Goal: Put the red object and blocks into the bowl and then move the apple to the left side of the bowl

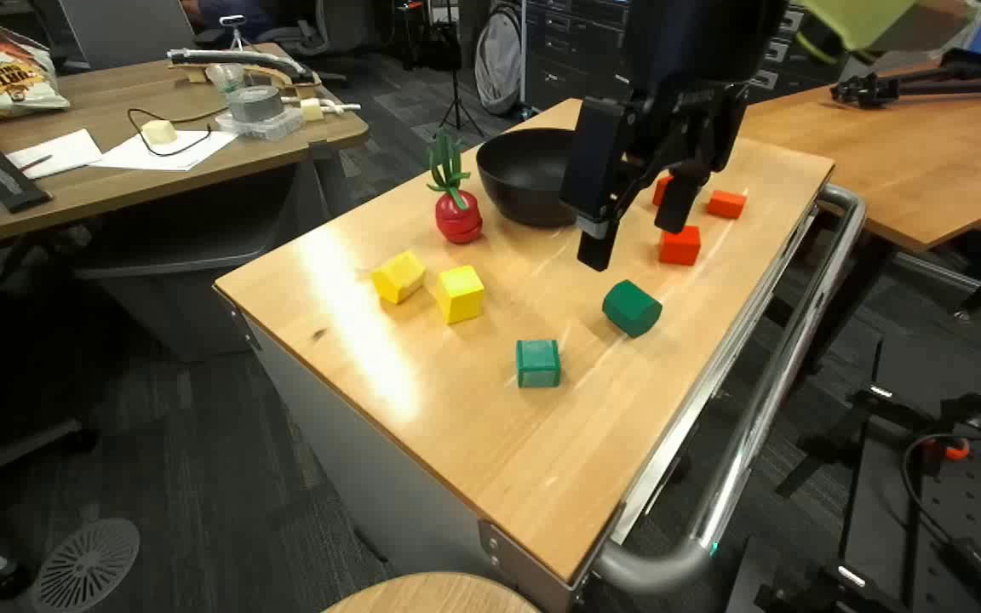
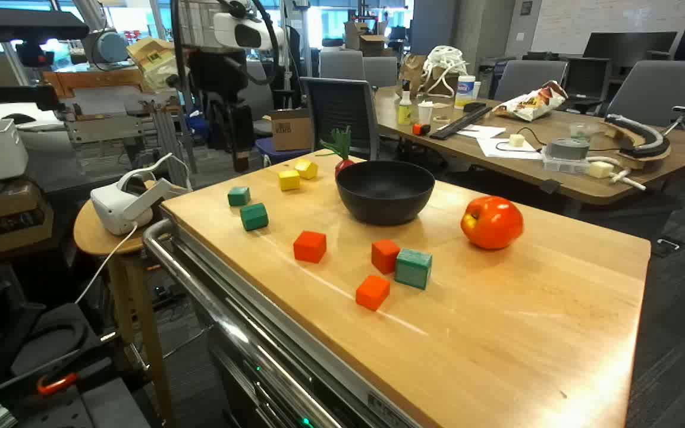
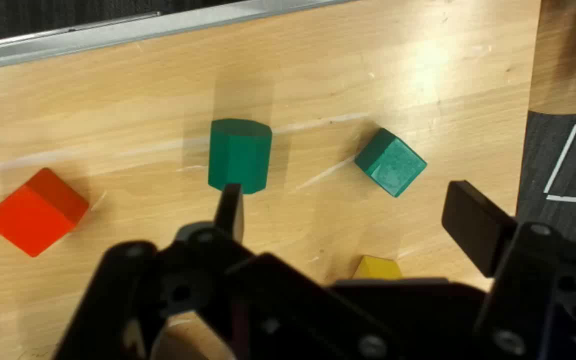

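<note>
- "CHIPS" reads across a snack bag [image 1: 15,78]; in an exterior view, "MAN" marks a box [image 2: 9,217].
- The gripper [image 3: 355,220], fingers spread wide, hangs above the tabletop [image 1: 448,417].
- A red toy fruit [image 1: 458,220] stands beside the black bowl [image 2: 385,196], apple [image 2: 492,223] near, blocks [image 1: 461,295] scattered nearby.

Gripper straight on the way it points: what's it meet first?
Likely the tabletop between the dark green block and a lighter green block; depth is unclear, so the gripper might clip either.
</note>
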Motion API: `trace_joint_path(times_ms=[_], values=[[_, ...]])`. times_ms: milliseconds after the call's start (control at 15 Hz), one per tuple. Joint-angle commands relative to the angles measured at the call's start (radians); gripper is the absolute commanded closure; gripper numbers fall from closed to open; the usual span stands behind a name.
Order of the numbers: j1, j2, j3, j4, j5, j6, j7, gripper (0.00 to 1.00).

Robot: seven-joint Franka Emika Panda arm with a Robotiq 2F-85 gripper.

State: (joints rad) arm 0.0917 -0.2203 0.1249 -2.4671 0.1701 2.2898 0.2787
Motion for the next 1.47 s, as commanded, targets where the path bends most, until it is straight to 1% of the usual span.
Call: trace_joint_path(times_ms=[0,467,600,667,733,867,933,1067,1200,1267,1333,1400], values=[[0.000,0.000,-0.001,0.004,0.000,0.000,0.000,0.00],[0.000,-0.007,0.000,0.018,0.000,0.000,0.000,0.00],[-0.010,0.014,0.014,0.041,-0.074,0.011,0.018,0.00],[-0.016,0.045,0.021,0.071,-0.140,0.016,0.010,0.00],[-0.015,0.075,0.019,0.101,-0.184,0.012,-0.018,0.00],[-0.009,0.178,0.009,0.201,-0.246,0.016,-0.082,0.00],[-0.011,0.226,0.010,0.253,-0.303,0.012,-0.085,0.00],[0.000,0.335,-0.001,0.377,-0.319,0.003,-0.129,0.00],[0.001,0.431,-0.011,0.489,-0.276,-0.033,-0.185,0.00],[0.000,0.475,-0.018,0.546,-0.276,-0.044,-0.192,0.00],[-0.001,0.496,-0.023,0.578,-0.269,-0.048,-0.202,0.00],[0.011,0.422,-0.026,0.458,-0.286,-0.001,-0.159,0.00]])
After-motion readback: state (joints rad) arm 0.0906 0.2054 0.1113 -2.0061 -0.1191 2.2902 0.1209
